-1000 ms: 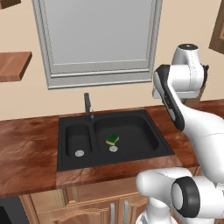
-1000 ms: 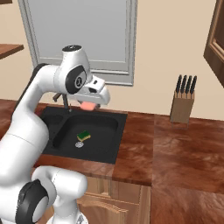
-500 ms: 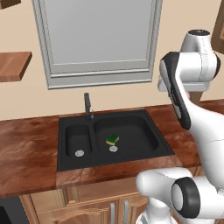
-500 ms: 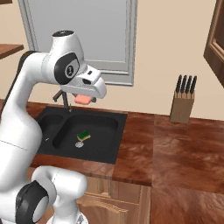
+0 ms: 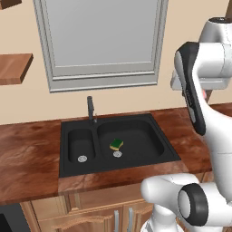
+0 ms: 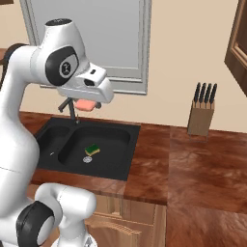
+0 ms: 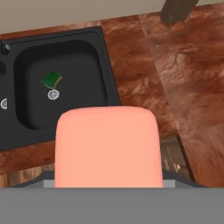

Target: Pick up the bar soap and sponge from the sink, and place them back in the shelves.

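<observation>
we see the gripper (image 6: 86,104) raised high above the sink (image 6: 123,159), its jaws closed on the bar soap (image 6: 86,104), which shows as a salmon-pink block hanging under the white hand in the right base view. in the hand view the bar soap (image 7: 106,146) sits large and close at the bottom, with the sink (image 7: 105,65) far below it.

the sponge (image 5: 116,144) lies in the larger, right-hand basin of the sink (image 5: 170,147), about midway between that basin's front and back edges and just beside its round silver drain (image 5: 117,154), green side up. in the right base view the sponge (image 6: 92,150) again rests next to the drain, on its far side. the dark faucet (image 5: 90,109) stands at the sink's back edge, between the two basins.

one brown plank of the shelves (image 5: 13,68) juts from the wall at the upper left of the left base view. a knife block (image 6: 201,115) stands at the back edge of the wooden counter (image 6: 202,164), well apart from the sink.
</observation>
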